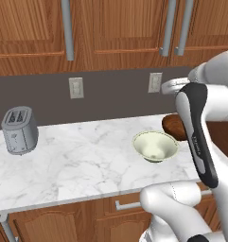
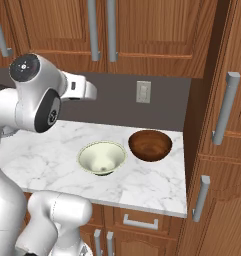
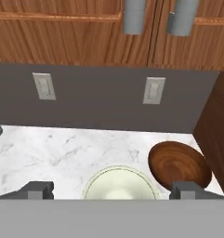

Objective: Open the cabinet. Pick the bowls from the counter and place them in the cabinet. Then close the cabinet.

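The cabinet (image 1: 129, 28) hangs above the counter with both reddish-brown doors shut, its two grey bar handles (image 3: 134, 16) side by side. Below it on the white marble counter (image 2: 47, 150) stand two bowls. The pale cream bowl (image 2: 102, 157) is nearer the front. The dark brown bowl (image 2: 150, 145) sits just behind and to its right, partly hidden by the arm in the left base view. My gripper (image 3: 112, 190) hovers above the cream bowl (image 3: 119, 183), facing the backsplash. It is open wide, with nothing between its fingertips (image 3: 36, 189).
A grey toaster (image 1: 20, 130) stands at the counter's left end. Wall outlets (image 3: 154, 90) sit on the dark backsplash. A tall wooden unit (image 2: 222, 125) with bar handles walls off the counter's right end. Low cabinets with a drawer handle (image 2: 139, 221) lie below.
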### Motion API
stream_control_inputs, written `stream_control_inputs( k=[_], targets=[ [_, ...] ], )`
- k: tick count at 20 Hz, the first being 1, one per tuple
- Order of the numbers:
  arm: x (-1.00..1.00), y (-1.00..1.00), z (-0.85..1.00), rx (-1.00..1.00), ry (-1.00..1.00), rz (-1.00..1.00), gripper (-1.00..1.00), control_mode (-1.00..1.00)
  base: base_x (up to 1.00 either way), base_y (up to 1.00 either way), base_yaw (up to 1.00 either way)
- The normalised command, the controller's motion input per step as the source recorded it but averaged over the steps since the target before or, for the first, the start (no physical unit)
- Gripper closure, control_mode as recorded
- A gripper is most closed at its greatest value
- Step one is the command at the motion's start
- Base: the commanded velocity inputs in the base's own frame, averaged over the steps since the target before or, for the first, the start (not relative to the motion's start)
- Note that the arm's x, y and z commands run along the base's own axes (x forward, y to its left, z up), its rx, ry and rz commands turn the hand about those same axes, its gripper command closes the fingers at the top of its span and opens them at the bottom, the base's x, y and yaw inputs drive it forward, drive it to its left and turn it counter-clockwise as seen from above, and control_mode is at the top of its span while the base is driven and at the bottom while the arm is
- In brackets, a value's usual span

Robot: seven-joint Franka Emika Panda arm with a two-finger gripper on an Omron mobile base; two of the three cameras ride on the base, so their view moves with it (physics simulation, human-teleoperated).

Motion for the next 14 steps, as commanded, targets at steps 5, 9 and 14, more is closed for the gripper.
stream_control_inputs(
  k=[5, 9, 14],
  targets=[
    [0.0, -0.08, 0.39, 0.0, -0.11, 0.0, -1.0, -1.0, 0.0, 0.0, 0.0],
    [0.0, -0.21, 0.42, 0.0, -0.03, 0.0, -1.0, -1.0, 0.0, 0.0, 0.0],
    [0.0, -0.08, 0.45, 0.0, 0.0, -0.01, -1.0, -1.0, 0.0, 0.0, 0.0]
  ],
)
